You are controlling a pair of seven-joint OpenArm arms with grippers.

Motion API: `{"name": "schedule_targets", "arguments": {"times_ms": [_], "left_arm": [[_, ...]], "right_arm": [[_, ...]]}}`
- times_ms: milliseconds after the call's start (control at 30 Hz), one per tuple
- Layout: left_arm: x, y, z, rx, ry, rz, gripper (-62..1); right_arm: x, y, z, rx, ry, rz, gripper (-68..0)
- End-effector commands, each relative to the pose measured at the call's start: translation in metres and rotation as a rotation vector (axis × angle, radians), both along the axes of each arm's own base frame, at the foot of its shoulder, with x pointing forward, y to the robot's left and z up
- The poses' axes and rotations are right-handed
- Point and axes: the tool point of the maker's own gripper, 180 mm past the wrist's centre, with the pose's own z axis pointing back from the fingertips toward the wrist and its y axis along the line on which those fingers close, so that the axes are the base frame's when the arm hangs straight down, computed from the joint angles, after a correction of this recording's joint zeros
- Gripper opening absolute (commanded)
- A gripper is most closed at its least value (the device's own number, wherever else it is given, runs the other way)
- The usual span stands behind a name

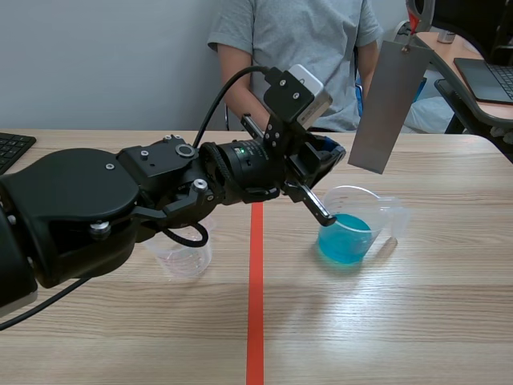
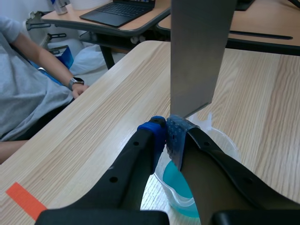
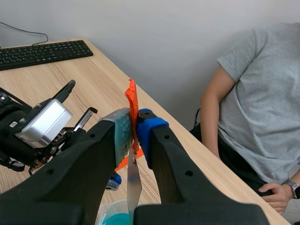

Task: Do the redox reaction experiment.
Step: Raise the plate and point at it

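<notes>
A grey metal strip [image 1: 389, 104] hangs tilted above and behind the clear beaker of blue liquid [image 1: 353, 233]. My right gripper [image 1: 414, 20] is high at the back right, shut on the orange tag [image 3: 132, 101] at the strip's upper end; the strip [image 3: 133, 187] drops edge-on between its fingers toward the beaker [image 3: 115, 218]. My left gripper [image 1: 327, 156] reaches past the red line and hovers over the beaker's near-left rim. Its fingers are shut with pads touching [image 2: 166, 136] and nothing between them. The strip's lower edge [image 2: 201, 51] is just ahead of it, and the beaker [image 2: 180, 187] lies below.
An empty clear plastic cup [image 1: 184, 253] stands left of the red tape line, partly under my left arm. A person in a grey shirt [image 1: 309, 48] sits across the table, hand [image 2: 79, 87] near the far edge. A keyboard [image 1: 12, 148] lies far left; a laptop desk [image 1: 481, 76] stands at right.
</notes>
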Motion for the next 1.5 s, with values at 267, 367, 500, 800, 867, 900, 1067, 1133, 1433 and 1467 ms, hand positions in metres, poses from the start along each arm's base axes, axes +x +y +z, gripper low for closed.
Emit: {"name": "schedule_targets", "arguments": {"times_ms": [267, 367, 500, 800, 867, 900, 1067, 1133, 1433, 1467], "left_arm": [[0.002, -0.006, 0.007, 0.002, -0.001, -0.005, -56.2], [0.002, -0.006, 0.007, 0.002, -0.001, -0.005, -56.2], [0.002, -0.006, 0.007, 0.002, -0.001, -0.005, -56.2], [0.000, -0.006, 0.007, -0.007, 0.000, -0.006, -56.2], [-0.001, -0.006, 0.005, -0.007, 0.005, -0.006, -56.2], [-0.002, -0.005, 0.003, -0.004, 0.008, -0.005, -56.2], [-0.006, 0.020, -0.012, 0.010, 0.014, 0.014, -56.2], [-0.010, 0.039, -0.021, 0.036, 0.019, 0.026, -56.2], [-0.027, 0.163, -0.012, 0.091, 0.020, 0.216, -56.2], [-0.031, 0.176, -0.012, 0.104, 0.024, 0.237, -56.2]], "right_arm": [[-0.001, -0.001, 0.014, 0.011, -0.040, 0.008, -66.3], [-0.001, -0.001, 0.014, 0.011, -0.040, 0.008, -66.3], [-0.001, -0.001, 0.014, 0.011, -0.040, 0.008, -66.3], [-0.001, -0.001, 0.014, 0.011, -0.040, 0.008, -66.3], [-0.001, -0.001, 0.014, 0.011, -0.040, 0.008, -66.3], [-0.001, -0.002, 0.014, 0.011, -0.039, 0.008, -66.3], [-0.001, -0.002, 0.014, 0.011, -0.039, 0.008, -66.3], [-0.001, -0.002, 0.014, 0.011, -0.039, 0.008, -66.3], [-0.001, -0.002, 0.014, 0.011, -0.040, 0.008, -66.3], [-0.001, -0.002, 0.014, 0.011, -0.040, 0.008, -66.2]]}}
